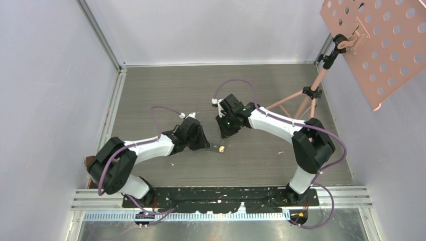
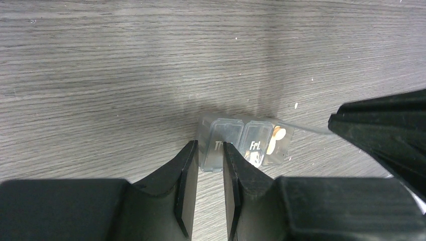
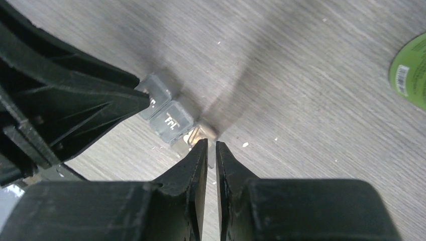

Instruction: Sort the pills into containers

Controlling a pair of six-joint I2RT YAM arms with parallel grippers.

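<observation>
The clear pale-grey pill case [image 2: 251, 143] lies on the table, marked "Thu" and "Fri"; in the top view it is a small case with pale spots [image 1: 221, 148]. Its end compartment stands open with pale round pills [image 2: 276, 136] inside. My left gripper [image 2: 208, 149] is open at the "Thu" end of the case. My right gripper [image 3: 211, 146] is shut on the thin clear lid flap of the open compartment. The case [image 3: 168, 118] also shows in the right wrist view. The green bottle [image 3: 411, 70] lies at that view's right edge and is hidden in the top view.
A pink perforated board [image 1: 382, 45] on a tripod stand [image 1: 307, 95] is at the back right. Pale walls with metal rails close in the table on three sides. Small white crumbs [image 3: 245, 144] lie near the case.
</observation>
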